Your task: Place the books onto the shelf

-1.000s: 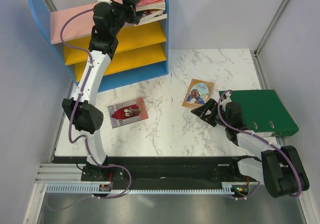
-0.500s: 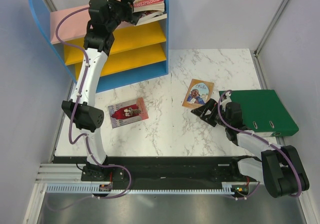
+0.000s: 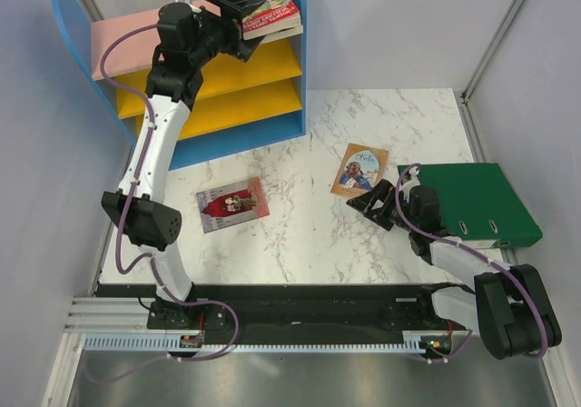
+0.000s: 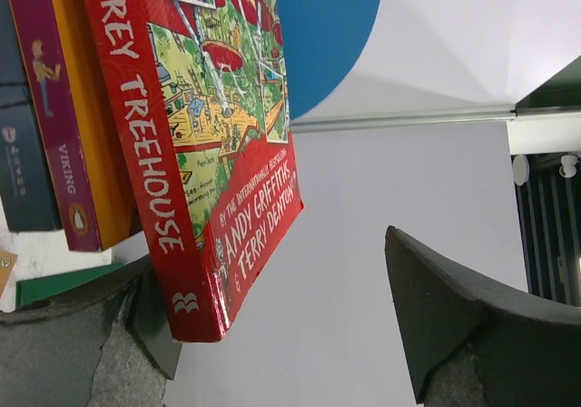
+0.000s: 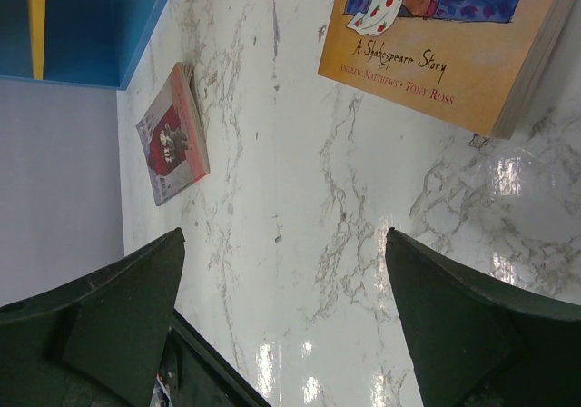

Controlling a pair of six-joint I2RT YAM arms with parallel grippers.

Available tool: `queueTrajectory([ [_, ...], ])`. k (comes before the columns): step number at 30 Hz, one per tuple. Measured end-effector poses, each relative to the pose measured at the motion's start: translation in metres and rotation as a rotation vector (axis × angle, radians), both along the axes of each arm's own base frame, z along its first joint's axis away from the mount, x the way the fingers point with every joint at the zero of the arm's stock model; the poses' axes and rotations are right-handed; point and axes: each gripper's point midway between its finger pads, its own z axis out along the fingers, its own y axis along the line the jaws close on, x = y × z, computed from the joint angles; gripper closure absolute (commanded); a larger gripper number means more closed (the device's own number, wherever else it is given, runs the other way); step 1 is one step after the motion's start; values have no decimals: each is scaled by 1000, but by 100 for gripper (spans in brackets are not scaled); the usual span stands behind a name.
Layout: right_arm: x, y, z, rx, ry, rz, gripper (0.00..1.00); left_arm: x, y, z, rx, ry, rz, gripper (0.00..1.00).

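The red "Treehouse" book (image 3: 263, 3) lies on top of a stack at the right end of the shelf's (image 3: 227, 71) pink top board (image 3: 127, 44). My left gripper (image 3: 234, 12) stands open at that book's near corner. In the left wrist view the red book (image 4: 200, 153) hangs over one finger, with a purple book (image 4: 54, 107) and a dark blue one (image 4: 23, 153) beneath; the other finger stands far off. A pink-red book (image 3: 232, 203) and a tan book (image 3: 359, 169) lie flat on the marble. My right gripper (image 3: 372, 203) rests open just below the tan book (image 5: 436, 34), nothing between its fingers.
A large green binder (image 3: 477, 203) lies at the right edge beside the right arm. The shelf's two yellow boards (image 3: 254, 103) hold nothing visible. White walls close in the table on the left, back and right. Marble (image 3: 300, 234) stretches between the two loose books.
My left gripper has opened wider and its arm has swung leftward. The red book has settled flatter on the stack. The right arm has not moved.
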Motion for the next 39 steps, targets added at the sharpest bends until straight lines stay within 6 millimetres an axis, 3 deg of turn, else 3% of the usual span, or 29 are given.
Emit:
queueTrajectory([
  [5,0,0,0,0,0,0,2,-11,-4,-7,6,22,-43,12],
  [16,0,0,0,1,2,2,2,-20,-5,-45,18,114,-133,16],
  [18,0,0,-1,0,5,3,2,-22,-3,-51,19,130,-139,24],
  [20,-1,0,-2,0,6,3,2,-25,0,-57,19,142,-137,40],
  [23,-1,0,-2,0,6,3,2,-30,5,-58,13,128,-133,41],
  [28,-1,1,-4,0,16,7,2,-32,12,-44,3,64,-139,45],
  [35,-2,2,-5,3,19,13,2,-31,15,-35,-12,35,-144,70],
  [39,-2,2,-5,4,19,13,2,-30,16,-33,-18,34,-145,75],
])
